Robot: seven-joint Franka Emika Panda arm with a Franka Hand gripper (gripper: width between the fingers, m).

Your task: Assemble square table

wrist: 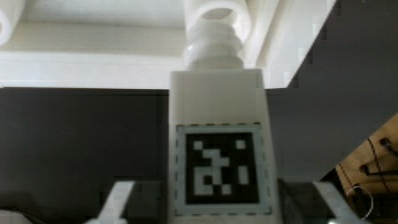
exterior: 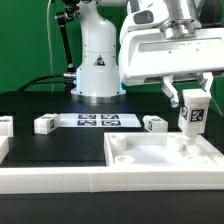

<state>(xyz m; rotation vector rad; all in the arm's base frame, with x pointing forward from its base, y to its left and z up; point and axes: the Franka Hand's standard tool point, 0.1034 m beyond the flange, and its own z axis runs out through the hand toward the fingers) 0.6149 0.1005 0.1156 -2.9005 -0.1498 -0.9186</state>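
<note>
Exterior view, clock read on the frame.

- Container: square tabletop (exterior: 150, 160), white, rimmed face up like a shallow tray, at 5 o'clock on the black table (exterior: 60, 148). It lies just behind the long white rail (exterior: 50, 180).
- Contents: the lower end of one leg (exterior: 192, 112) reaches down into the tray at its 2 o'clock corner. The leg is upright. I cannot tell whether it touches the tabletop.
- Gripper (exterior: 190, 100): at 3 o'clock, pinching the leg by its sides. In the wrist view both fingers (wrist: 121, 203) press against the leg's flanks. The ribbed peg (wrist: 214, 35) at the leg's end points at a round socket in the tabletop's corner.
- Loose leg (exterior: 43, 125) lies on the table at 9 o'clock of the marker board (exterior: 97, 121). A second loose leg (exterior: 153, 123) lies at its 3 o'clock. Both lie just beside the board, not on it.
- A white block (exterior: 4, 126) shows at 9 o'clock, cut by the frame edge.

Labels:
- Black-and-white tag (wrist: 221, 165) on the held leg's face, a blocky code pattern with no letters.
- The marker board carries two rows of similar tags.
- The robot base (exterior: 98, 65), at 12 o'clock, carries a dark triangular logo. The writing is too small to read.
</note>
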